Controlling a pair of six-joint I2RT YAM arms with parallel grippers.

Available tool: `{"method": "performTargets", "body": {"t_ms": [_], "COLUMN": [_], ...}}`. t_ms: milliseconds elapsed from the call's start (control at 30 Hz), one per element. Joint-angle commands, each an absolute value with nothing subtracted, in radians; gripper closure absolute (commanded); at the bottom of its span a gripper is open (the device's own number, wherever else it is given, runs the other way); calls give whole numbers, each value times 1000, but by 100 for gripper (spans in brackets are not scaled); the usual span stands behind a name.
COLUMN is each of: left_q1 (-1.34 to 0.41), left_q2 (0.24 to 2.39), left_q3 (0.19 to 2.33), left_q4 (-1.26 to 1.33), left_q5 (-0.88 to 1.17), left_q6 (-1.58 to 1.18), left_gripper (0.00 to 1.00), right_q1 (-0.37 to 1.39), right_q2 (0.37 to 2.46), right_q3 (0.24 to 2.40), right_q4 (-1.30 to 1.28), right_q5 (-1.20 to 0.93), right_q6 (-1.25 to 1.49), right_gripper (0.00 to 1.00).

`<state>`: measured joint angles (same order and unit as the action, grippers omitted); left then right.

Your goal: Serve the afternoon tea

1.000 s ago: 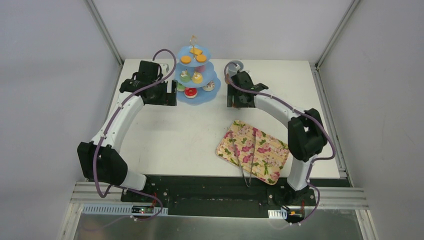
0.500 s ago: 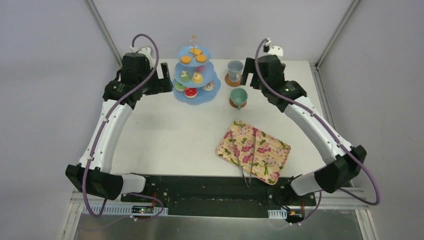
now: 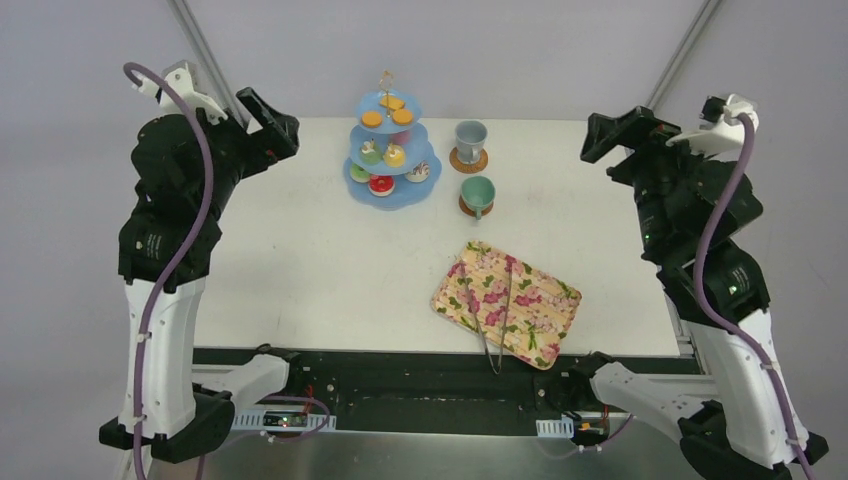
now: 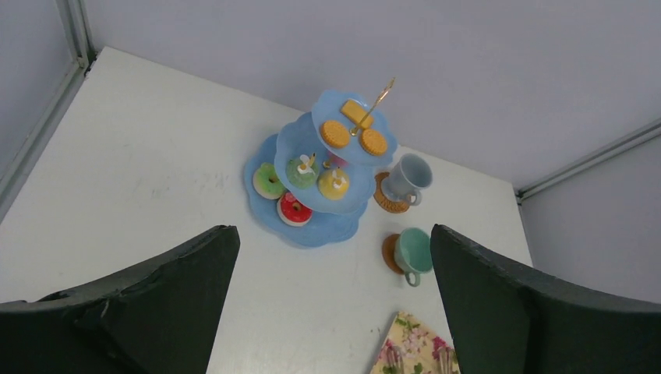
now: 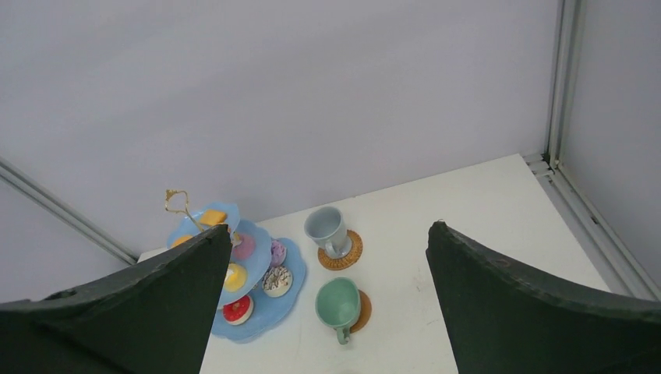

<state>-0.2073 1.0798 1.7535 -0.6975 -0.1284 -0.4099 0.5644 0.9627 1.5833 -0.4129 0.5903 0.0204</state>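
The afternoon tea sits on a blue three-tier stand (image 3: 392,192) at the back middle of the table. Orange biscuits (image 4: 336,133) lie on the top tier and tiny cupcakes (image 4: 335,183) on the middle one. A green donut (image 4: 269,181) and a red donut (image 4: 294,208) rest on the bottom tier beside a white iced donut (image 5: 277,281). My left gripper (image 3: 268,122) hangs high at the back left, open and empty. My right gripper (image 3: 615,135) hangs high at the back right, open and empty. Both are well away from the stand.
A grey-blue cup (image 3: 469,137) and a green cup (image 3: 478,191) each stand on a brown woven coaster (image 3: 466,159) right of the stand. A flowered tray (image 3: 540,318) lies front right with metal tongs (image 3: 497,320) across it, reaching past the table's near edge.
Both arms have lifted and swung outward from the stand and cups to the table's back corners. The right gripper opened wider and came off the cups.
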Motion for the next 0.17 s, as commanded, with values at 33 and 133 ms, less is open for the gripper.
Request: {"method": "performTargets", "body": {"t_ms": [33,133], "left_q1": [-195,-195], "left_q2": [1068,1053], "left_q3": [1776,1773], "left_q4": [-678,-664], "left_q5": [-133,-136], "left_q6": [-512,-512], "left_gripper": [1,1], "right_q1": [561,561], "right_q2": [931,920], "right_q3": [1578,1576], "right_q4": [-395,-407], "right_q5": [623,648], "right_q6": [-64,-65], "right_gripper": [0,0]}}
